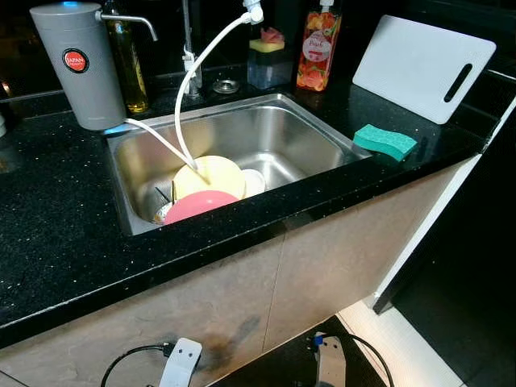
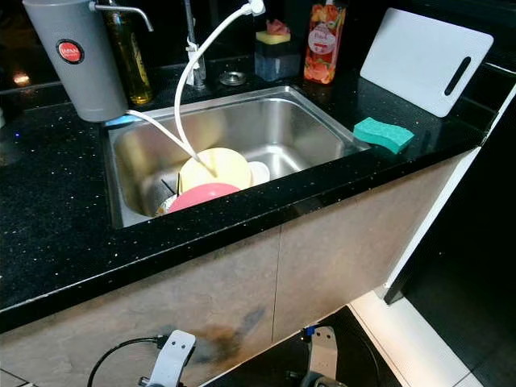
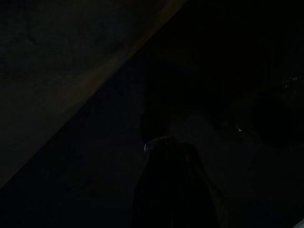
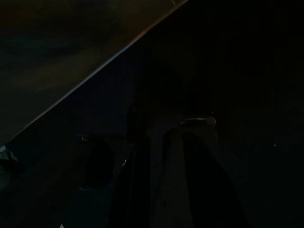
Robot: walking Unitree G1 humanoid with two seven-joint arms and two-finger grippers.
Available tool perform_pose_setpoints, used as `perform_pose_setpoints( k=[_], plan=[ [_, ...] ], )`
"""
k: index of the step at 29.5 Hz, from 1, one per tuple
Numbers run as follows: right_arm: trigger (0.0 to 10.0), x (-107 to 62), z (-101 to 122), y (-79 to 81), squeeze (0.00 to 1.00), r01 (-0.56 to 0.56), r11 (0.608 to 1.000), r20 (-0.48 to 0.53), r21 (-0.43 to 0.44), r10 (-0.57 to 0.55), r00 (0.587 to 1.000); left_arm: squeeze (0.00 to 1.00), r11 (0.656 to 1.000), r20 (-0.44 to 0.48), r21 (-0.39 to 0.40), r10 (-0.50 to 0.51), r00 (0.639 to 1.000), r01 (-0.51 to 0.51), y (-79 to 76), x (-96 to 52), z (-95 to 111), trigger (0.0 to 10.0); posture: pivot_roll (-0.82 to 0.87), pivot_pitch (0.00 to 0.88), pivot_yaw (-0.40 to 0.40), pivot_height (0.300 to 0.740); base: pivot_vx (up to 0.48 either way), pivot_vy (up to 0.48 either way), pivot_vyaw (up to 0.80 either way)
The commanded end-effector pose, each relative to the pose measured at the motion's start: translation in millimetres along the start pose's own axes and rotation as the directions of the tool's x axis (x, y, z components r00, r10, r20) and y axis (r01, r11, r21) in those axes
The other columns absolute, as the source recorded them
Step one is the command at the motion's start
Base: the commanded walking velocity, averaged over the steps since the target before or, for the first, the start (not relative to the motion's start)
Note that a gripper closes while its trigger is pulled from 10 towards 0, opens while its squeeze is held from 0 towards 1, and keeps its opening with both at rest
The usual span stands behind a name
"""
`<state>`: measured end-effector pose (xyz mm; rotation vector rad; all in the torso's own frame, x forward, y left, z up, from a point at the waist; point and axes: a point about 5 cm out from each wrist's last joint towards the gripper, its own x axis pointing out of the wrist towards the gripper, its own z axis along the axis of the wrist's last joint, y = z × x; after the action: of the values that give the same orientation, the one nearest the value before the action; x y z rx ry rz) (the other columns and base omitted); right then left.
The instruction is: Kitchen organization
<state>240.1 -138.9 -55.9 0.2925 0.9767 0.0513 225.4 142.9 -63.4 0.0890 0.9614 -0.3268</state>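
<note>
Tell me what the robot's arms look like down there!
Near the floor you can see the left arm: a pale silver-white block with a small dark hole and a black cable looping off it. The right arm is a greyer silver piece with a blue bit on top and its own black cable.

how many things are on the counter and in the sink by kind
Plates in the sink: 2, yellow plate and pink plate
White dish: 1
Bottles: 2, oil bottle and soap bottle
Sponges: 2, green sponge and yellow sponge
Cutting board: 1
Water filter: 1
Total: 9
</note>
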Motion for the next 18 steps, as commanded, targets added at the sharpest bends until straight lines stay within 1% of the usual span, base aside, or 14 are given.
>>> perform_pose_setpoints(
  k=[1, 6, 11, 18],
  plan=[
    [10.0, -0.1, -5.2, -1.3, 0.0, -0.002, 1.0, -0.027, -0.016, 0.001, 1.0, 0.0, 1.0, -0.023, -0.011, 0.0, 1.0, 0.0, -3.0, 0.1, -9.6, 10.0, 0.08, 0.142, -0.015, 0.74, 0.0, 0.0, 0.0],
    [10.0, -0.1, -4.3, -1.3, 0.0, 0.0, 1.0, -0.025, -0.014, 0.0, 1.0, 0.0, 1.0, -0.021, -0.008, -0.002, 1.0, 0.002, -5.2, 0.9, -7.3, 10.0, 0.08, 0.14, -0.017, 0.74, 0.0, 0.0, 0.0],
    [10.0, -0.3, -2.4, -2.0, 0.0, 0.003, 1.0, -0.021, -0.007, -0.003, 1.0, 0.0, 1.0, -0.019, -0.004, -0.012, 1.0, 0.012, -11.1, 2.8, -3.1, 10.0, 0.07, 0.136, -0.027, 0.74, 0.0, 0.0, 0.0],
    [10.0, -0.3, -2.1, -2.1, 0.0, 0.002, 1.0, -0.022, -0.004, -0.002, 1.0, 0.0, 1.0, -0.021, -0.004, -0.012, 1.0, 0.012, -11.6, 2.9, -3.5, 10.0, 0.07, 0.135, -0.03, 0.74, 0.0, 0.0, 0.0]
  ],
)
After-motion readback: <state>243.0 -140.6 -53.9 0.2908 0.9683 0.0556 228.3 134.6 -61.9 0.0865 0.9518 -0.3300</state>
